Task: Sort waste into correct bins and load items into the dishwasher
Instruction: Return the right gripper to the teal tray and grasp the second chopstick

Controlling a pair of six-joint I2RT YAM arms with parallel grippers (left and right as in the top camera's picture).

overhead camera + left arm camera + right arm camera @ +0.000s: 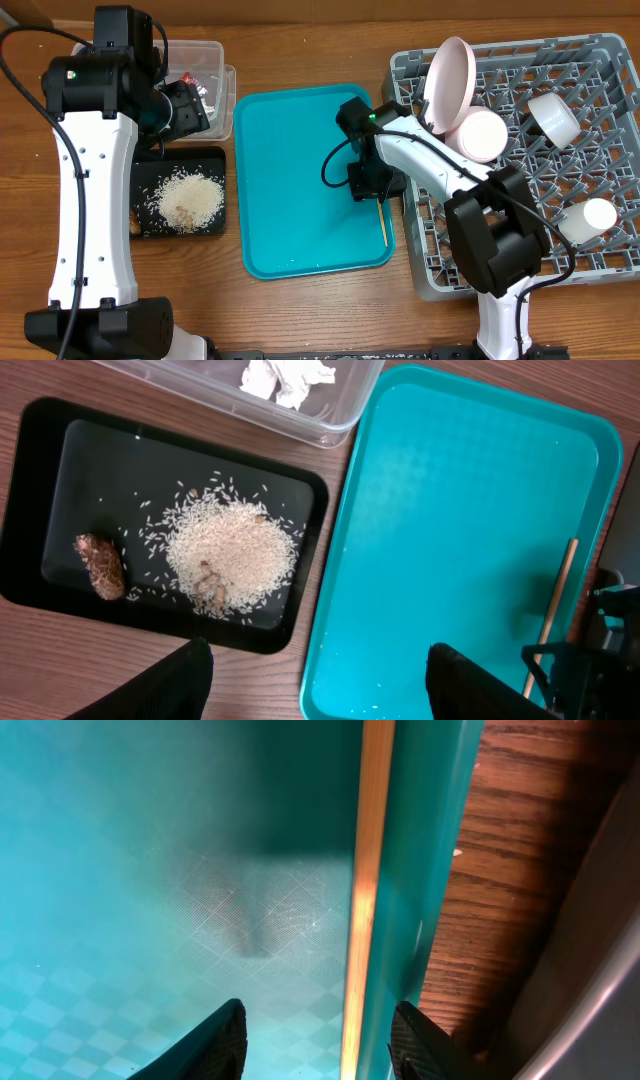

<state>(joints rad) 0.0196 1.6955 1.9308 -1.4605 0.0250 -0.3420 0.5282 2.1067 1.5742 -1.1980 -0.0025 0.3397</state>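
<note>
chopstick (382,224): upper part hidden under right arm (420,155) | clear tub (200,55): half covered by left arm (95,180)

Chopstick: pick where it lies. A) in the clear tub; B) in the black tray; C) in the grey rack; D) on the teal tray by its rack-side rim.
D: the chopstick lies flat on the teal tray, along its rim nearest the grey rack, between the open fingers of the right gripper.

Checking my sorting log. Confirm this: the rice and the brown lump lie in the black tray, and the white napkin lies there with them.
One thing is wrong. The white napkin lies in the clear tub, not in the black tray; the left wrist view shows it. The rice and the brown lump do lie in the black tray.
</note>
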